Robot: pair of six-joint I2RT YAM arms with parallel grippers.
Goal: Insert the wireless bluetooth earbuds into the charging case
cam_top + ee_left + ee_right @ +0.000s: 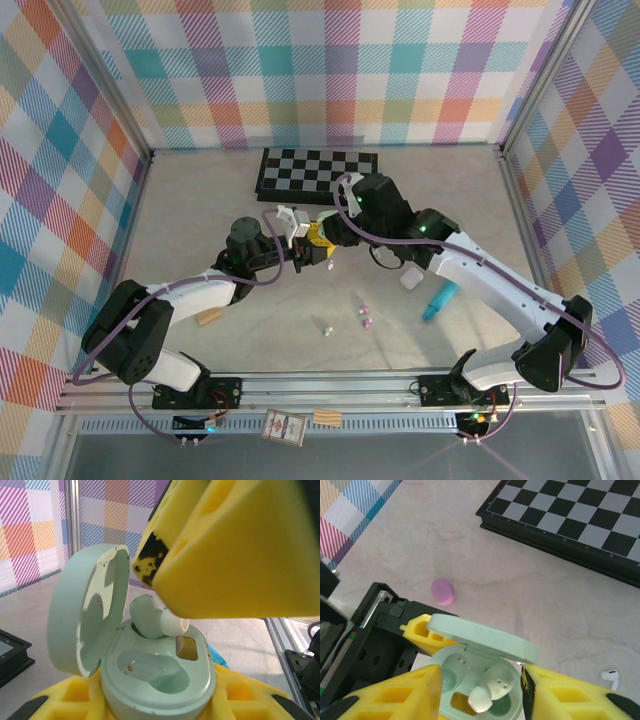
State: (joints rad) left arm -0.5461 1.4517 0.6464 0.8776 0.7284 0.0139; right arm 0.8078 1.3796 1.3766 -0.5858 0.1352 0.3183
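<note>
Wireless bluetooth earbuds [326,328] first: a few lie loose on the table [190,220] on the near side, toward the arm bases. There's a whitish one and, a bit to its right, two pink-purple ones [365,317] close together. A tan block [208,317] sits off to the left at about the same depth. On the right there's a teal stick [438,300] with a small white rounded thing [410,280] just beside it.

Further in, mid-table, the two arms meet. The left end effector [155,707] is clenched on the mint charging case [150,695], its yellow fingers [60,700] hugging both sides of the body. The lid [85,610] is flipped up and open. One pale mint earbud [150,616] is in one of the case's wells, tilted rather than seated flat, whitish tip poking up. The well next to it is bare.

The right end effector [480,685] hangs right over the case, released, with one spread yellow finger on each side and nothing pinched between them. In the left wrist view one of those fingers is right above the earbud's tip, and I honestly can't tell if it's touching.

Past the case, a small pink rounded thing [442,591] sits on the table, and a white earbud [611,677] lies off to one side. Furthest back is the black-and-white chessboard [318,172].
</note>
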